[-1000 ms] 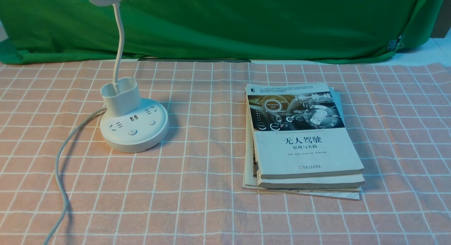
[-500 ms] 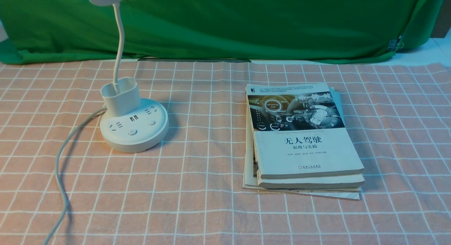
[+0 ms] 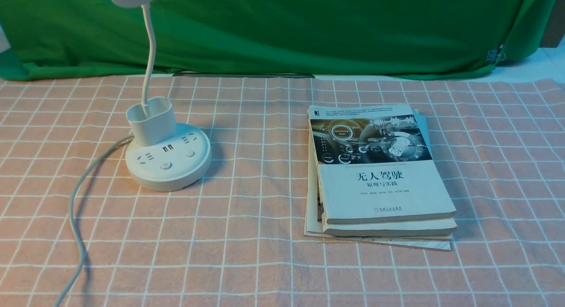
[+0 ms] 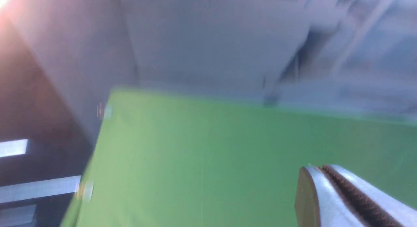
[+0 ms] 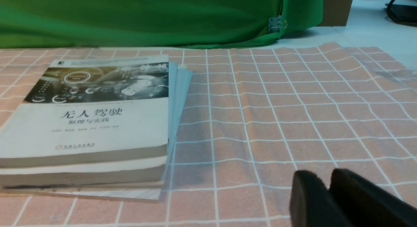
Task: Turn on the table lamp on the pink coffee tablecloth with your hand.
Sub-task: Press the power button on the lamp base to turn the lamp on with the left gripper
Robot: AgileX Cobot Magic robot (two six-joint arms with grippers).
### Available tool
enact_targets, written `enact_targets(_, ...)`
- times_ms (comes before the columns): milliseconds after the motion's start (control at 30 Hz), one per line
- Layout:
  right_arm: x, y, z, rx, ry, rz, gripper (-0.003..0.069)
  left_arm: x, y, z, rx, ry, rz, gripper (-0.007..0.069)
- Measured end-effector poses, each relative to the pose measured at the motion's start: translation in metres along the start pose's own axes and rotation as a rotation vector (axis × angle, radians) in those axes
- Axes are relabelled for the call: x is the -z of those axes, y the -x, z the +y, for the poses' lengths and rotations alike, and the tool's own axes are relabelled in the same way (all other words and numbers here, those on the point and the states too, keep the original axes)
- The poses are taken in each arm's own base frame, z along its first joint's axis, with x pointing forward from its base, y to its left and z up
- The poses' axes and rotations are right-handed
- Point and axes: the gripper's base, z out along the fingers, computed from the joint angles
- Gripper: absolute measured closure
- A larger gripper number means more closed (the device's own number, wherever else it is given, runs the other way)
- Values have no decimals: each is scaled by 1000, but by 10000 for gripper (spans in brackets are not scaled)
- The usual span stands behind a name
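Note:
The white table lamp (image 3: 167, 159) stands on the left of the pink coffee tablecloth (image 3: 247, 236). Its round base carries sockets, USB ports and buttons, behind them an oval cup, and a thin neck rises to a head cut off at the picture's top. Neither arm shows in the front view. My left gripper (image 4: 321, 170) is shut and empty, and its blurred wrist view shows only the green cloth (image 4: 195, 161) and the room beyond, not the lamp. My right gripper (image 5: 325, 176) is part open and empty low over the pink cloth (image 5: 277, 122), right of the books.
A stack of books (image 3: 379, 174) lies right of centre; it also shows in the right wrist view (image 5: 91, 116). The lamp's white cord (image 3: 77, 210) runs off its left side toward the front edge. A plain green cloth (image 3: 282, 29) hangs along the back.

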Motion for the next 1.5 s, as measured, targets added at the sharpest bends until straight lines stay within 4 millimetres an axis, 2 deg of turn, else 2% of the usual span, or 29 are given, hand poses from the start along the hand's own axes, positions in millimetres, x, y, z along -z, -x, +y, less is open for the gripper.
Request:
enact_targets(33,0,0,0,0,0,0,503,-1,-1,0,-2,0,7,603)
enact_targets(67,0,0,0,0,0,0,503,-15,-5,0,-29,10,179,603)
enact_targets(100,0,0,0,0,0,0,503,-16,-7,0,-31,12,201,603)
enact_targets(133,0,0,0,0,0,0,503,-26,-26,2,-58,24,378,603)
enact_targets(200,0,0,0,0,0,0,503,-36,-60,6,-56,42,609,603)
enact_targets(300,0,0,0,0,0,0,503,-39,-108,8,68,90,879,603)
enact_targets(433,0,0,0,0,0,0,503,-44,-157,7,251,166,1112,603)
enact_targets(500,0,0,0,0,0,0,503,-51,-188,7,328,210,1256,603)
enact_targets(567,0,0,0,0,0,0,503,-55,-200,6,344,213,1321,603)
enact_targets(667,0,0,0,0,0,0,503,-83,-236,3,348,160,1502,603)
enact_targets(700,0,0,0,0,0,0,503,-92,-241,3,349,146,1523,603)
enact_targets(733,0,0,0,0,0,1,503,-106,-258,1,346,122,1583,603)
enact_targets(767,0,0,0,0,0,1,503,-110,-262,1,342,115,1590,603)
enact_targets(833,0,0,0,0,0,1,503,-132,-280,-6,317,64,1628,603)
enact_targets(1067,0,0,0,0,0,1,503,-175,-349,-50,111,-90,1727,603)
enact_targets(1100,0,0,0,0,0,1,503,-177,-361,-55,71,-101,1745,603)
enact_targets(1133,0,0,0,0,0,1,503,-180,-362,-56,71,-97,1743,603)
enact_targets(1233,0,0,0,0,0,1,503,-183,-394,-65,9,-103,1798,603)
enact_targets(1267,0,0,0,0,0,1,503,-183,-394,-65,9,-103,1798,603)
enact_targets(1400,0,0,0,0,0,1,503,-183,-415,-65,-26,-102,1819,603)
enact_targets(1500,0,0,0,0,0,1,503,-183,-419,-63,-38,-76,1815,603)
